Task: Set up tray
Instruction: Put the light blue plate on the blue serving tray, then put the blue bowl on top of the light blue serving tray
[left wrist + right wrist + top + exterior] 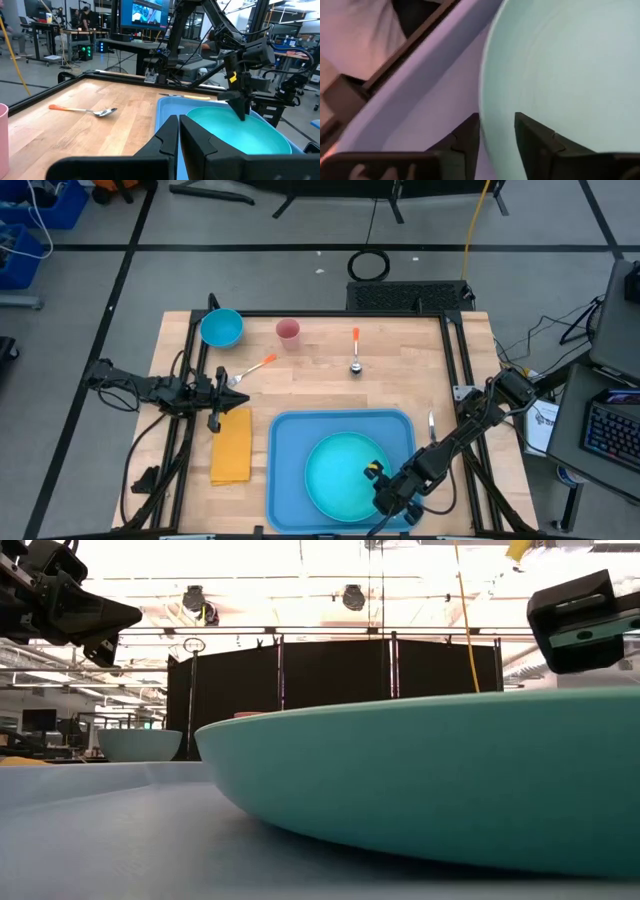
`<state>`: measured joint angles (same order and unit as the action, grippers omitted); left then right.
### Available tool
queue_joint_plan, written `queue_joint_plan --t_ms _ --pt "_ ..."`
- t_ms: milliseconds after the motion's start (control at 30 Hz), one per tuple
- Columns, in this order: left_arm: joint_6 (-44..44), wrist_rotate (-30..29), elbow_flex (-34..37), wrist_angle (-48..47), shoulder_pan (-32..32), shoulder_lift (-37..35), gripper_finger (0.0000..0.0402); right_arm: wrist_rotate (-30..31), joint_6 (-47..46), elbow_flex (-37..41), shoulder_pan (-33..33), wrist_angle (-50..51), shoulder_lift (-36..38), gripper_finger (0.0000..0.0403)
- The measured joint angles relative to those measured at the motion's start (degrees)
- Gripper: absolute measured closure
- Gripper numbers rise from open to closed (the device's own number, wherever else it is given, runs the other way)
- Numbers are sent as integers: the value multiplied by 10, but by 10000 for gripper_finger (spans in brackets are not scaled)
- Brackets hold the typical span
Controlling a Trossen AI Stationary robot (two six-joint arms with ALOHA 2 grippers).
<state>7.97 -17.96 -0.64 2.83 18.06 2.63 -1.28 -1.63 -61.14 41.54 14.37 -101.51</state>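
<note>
The blue tray [290,450] lies flat at the table's near edge, and the round teal plate [340,475] rests inside it. My right gripper [385,498] is open and points down over the plate's near right rim [487,100]. Its fingers stand on either side of that rim. In the low view the right gripper [585,625] hangs just clear above the plate [450,780]. My left gripper [228,393] is shut and waits over the table's left side. It sits between the orange-handled fork [252,369] and the yellow napkin [232,445], pointing toward the tray [167,107].
Along the far side stand a blue bowl [221,328] and a pink cup [288,332], with an orange-handled spoon [355,352] lying beside them. A knife [432,425] lies just right of the tray. Bare wood shows between the tray and these items. People sit at desks in the room beyond.
</note>
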Motion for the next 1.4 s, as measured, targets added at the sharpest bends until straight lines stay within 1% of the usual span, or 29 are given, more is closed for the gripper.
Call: queue_joint_plan --t_ms 100,233,467,933,1067,1167,1400 --pt "0 0 0 0 0 0 380 15 -1 0 4 0 0 262" --pt "0 0 0 0 0 0 380 14 -6 0 5 0 0 242" --pt "0 0 0 0 0 0 380 13 -31 -1 7 -3 1 223" --pt "0 0 0 0 0 0 380 13 -32 -1 9 -24 2 217" --pt "1 0 0 0 0 3 380 15 -32 -1 9 -22 15 217" --pt "2 0 0 0 0 13 380 32 -25 -1 9 -18 32 217" --pt "2 0 1 16 0 42 380 95 -7 -1 9 -16 66 218"
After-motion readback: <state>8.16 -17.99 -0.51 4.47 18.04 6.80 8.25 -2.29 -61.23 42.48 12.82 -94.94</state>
